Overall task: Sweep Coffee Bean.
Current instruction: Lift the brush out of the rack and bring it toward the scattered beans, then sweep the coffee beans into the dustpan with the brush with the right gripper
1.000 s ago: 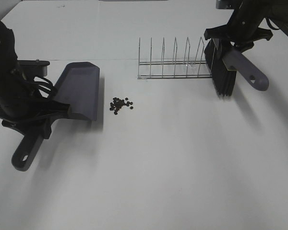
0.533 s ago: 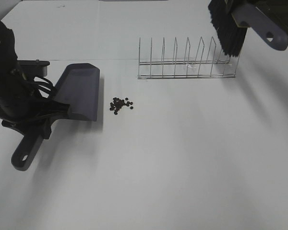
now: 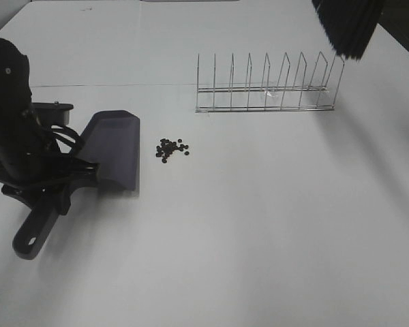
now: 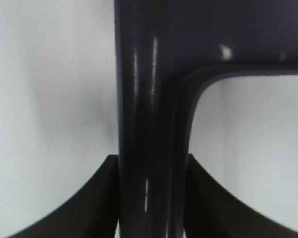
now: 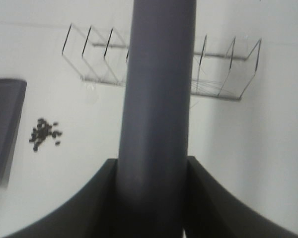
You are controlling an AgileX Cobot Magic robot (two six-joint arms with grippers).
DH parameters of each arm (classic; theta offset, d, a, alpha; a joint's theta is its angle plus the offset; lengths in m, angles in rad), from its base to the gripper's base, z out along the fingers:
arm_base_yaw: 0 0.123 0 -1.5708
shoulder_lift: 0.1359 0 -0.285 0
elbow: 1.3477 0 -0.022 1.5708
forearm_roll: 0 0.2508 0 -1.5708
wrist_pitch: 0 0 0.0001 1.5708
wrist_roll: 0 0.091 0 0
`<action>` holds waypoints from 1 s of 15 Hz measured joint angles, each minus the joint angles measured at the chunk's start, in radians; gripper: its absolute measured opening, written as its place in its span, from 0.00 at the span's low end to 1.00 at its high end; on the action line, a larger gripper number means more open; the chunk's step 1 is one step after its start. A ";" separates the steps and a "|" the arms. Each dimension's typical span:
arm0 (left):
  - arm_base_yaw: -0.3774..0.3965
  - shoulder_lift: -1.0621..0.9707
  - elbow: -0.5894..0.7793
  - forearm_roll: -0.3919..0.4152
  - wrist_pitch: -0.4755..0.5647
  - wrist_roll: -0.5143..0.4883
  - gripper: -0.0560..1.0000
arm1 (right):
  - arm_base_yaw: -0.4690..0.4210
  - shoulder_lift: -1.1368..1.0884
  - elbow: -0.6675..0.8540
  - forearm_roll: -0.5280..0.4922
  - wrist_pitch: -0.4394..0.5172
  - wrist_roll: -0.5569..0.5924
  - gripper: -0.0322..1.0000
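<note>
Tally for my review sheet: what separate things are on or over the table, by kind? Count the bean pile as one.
dustpan: 1
brush: 1
wire rack: 1
coffee bean cluster: 1 (single beans are too small to count surely)
Total: 4

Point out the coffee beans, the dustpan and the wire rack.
small dark oval coffee beans (image 3: 172, 150): exterior high view, middle of the cluster
grey-purple plastic dustpan (image 3: 114, 142): exterior high view, pan surface
metal wire rack (image 3: 266, 89): exterior high view, long rail
</note>
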 joint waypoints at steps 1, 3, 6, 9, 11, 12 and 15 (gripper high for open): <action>0.000 0.037 0.000 -0.003 -0.001 0.000 0.35 | 0.042 -0.031 0.117 0.000 -0.001 0.000 0.31; 0.000 0.065 0.000 -0.004 -0.001 0.000 0.35 | 0.092 -0.030 0.217 -0.002 -0.063 0.000 0.31; -0.012 0.091 0.000 -0.006 -0.006 0.000 0.35 | 0.196 0.007 0.333 -0.060 -0.216 0.030 0.31; -0.042 0.129 -0.025 -0.035 0.017 0.000 0.35 | 0.280 0.107 0.346 -0.193 -0.243 0.127 0.31; -0.042 0.155 -0.064 -0.051 0.068 0.001 0.35 | 0.328 0.177 0.348 -0.252 -0.238 0.169 0.31; -0.042 0.164 -0.081 -0.056 0.088 0.001 0.35 | 0.355 0.206 0.348 -0.272 -0.238 0.190 0.31; -0.042 0.173 -0.096 -0.059 0.107 0.003 0.35 | 0.439 0.279 0.345 -0.377 -0.235 0.271 0.31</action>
